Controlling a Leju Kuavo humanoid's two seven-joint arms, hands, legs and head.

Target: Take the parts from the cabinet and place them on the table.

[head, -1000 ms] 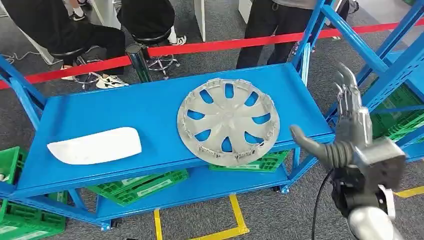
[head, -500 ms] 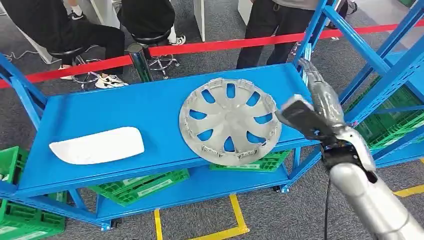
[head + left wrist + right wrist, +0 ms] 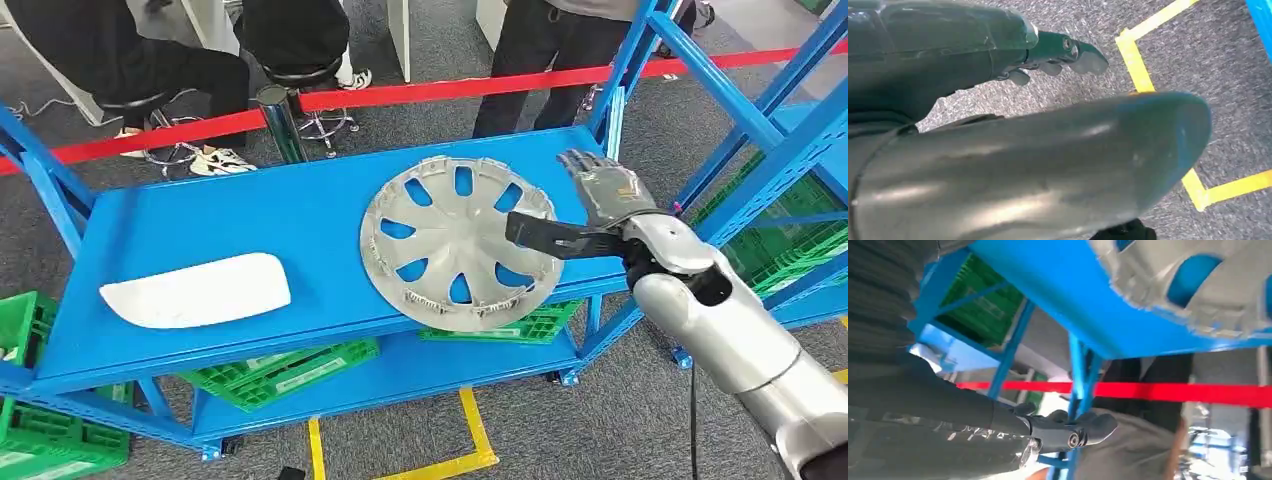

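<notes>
Our right hand has swung in over the hubcap on the blue shelf, thumb above its right rim, fingers spread, grasping nothing yet; the pickup looks close.

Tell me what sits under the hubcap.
The hubcap lies on the blue shelf, its near edge overhanging a green crate below. The shelf directly beneath it is covered.

Overall light: bright, even, from overhead; my head view is sharp.
Shadows: soft, faint under the hubcap on the blue shelf.
Glare: pale sheen along my left hand.
Blur: my right hand close and soft; background washed out behind the red barrier tape.
</notes>
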